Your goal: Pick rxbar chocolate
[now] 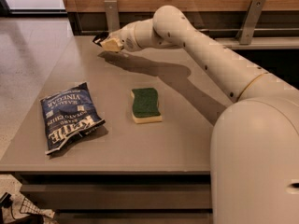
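My gripper [105,42] is at the far left of the grey table [154,148], a little above its surface, with its shadow on the tabletop below it. A small dark bar, the rxbar chocolate [98,37], sits at the gripper's tip. Only its black end shows past the pale fingers [112,45], which are shut on it. The white arm reaches in from the lower right across the back of the table.
A blue chip bag [69,115] lies at the front left of the table. A green-and-yellow sponge [145,104] lies near the middle. A wooden wall with metal brackets [111,13] runs behind the table. The floor drops away on the left.
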### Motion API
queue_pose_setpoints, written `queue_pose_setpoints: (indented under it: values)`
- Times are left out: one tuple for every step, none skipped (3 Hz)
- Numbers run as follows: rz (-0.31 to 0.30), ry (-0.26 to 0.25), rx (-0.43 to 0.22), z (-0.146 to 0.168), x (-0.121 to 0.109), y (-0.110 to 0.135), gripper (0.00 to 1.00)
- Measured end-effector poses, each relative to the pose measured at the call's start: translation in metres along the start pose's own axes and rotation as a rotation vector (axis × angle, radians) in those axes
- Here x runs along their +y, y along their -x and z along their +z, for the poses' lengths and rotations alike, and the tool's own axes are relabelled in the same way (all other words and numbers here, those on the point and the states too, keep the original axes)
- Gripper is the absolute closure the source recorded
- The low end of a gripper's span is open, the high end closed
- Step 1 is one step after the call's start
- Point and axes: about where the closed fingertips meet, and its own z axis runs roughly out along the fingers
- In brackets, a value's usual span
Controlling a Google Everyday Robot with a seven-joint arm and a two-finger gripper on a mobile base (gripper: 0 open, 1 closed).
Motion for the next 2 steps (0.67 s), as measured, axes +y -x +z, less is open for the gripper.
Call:
queue_pose_setpoints:
  values:
    - [-0.062, -0.012, -0.025, -0.037, 0.001, 0.02, 1.0]
    - [-0.17, -0.021, -0.046, -0.084, 0.009, 0.042, 1.0]
